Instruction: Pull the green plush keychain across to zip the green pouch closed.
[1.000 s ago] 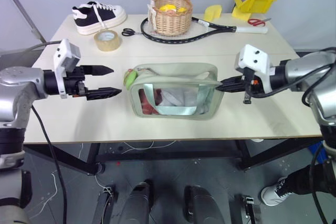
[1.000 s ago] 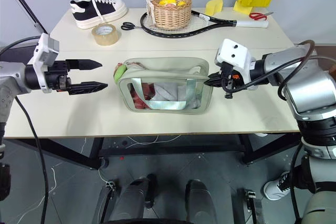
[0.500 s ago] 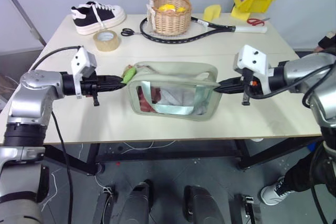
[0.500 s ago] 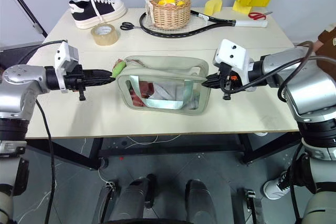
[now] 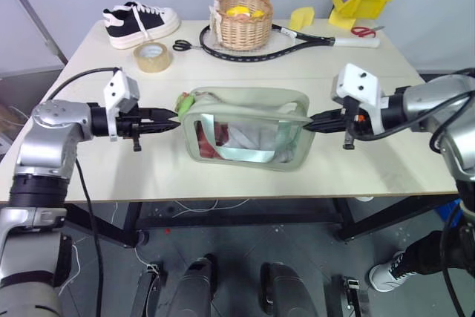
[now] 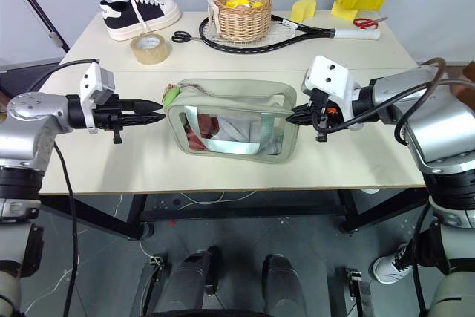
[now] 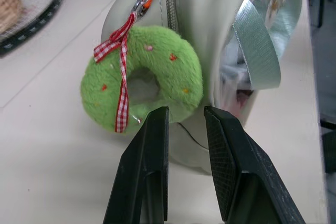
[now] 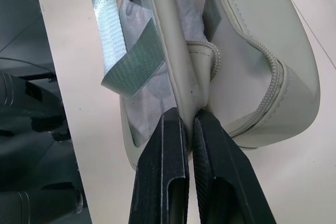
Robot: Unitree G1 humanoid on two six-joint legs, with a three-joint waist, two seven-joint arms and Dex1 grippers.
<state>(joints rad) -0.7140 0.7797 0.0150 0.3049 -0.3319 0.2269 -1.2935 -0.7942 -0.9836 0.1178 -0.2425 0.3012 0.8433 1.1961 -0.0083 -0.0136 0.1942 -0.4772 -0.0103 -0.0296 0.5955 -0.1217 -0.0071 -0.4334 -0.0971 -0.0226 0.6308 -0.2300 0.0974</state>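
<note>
The keychain [image 7: 142, 77], a green plush ring tied with a red checked ribbon, hangs from the zip pull at the pouch's [image 5: 245, 139] left end, against the end wall and near the pouch's top. The left claw [image 7: 185, 124] has its tips at the ring's lower edge, the jaws narrowed with a gap between them. From the wrist view the plush seems to sit at the fingertips, not between the pads, so I cannot tell whether it is truly pinched.

At the pouch's right end the right claw [image 8: 188, 124] is clamped on the pouch's edge beside the zip's end, which anchors the bag.

To do this step well, the grip should probably be seated deeper first: plush compresses and a tip hold on the rim is likely to slip once the slider resists. Taking the ring's body, or the ribbon near the metal clip, would pass the pull to the slider more directly.

The pull should run along the zip line towards the right claw, level with the pouch's top, not downward, or the slider may jam. The right claw ought to keep the fabric taut; slack would let the soft pouch buckle and drag across the bench. The strap on the pouch's clear side could get in the left claw's way.
</note>
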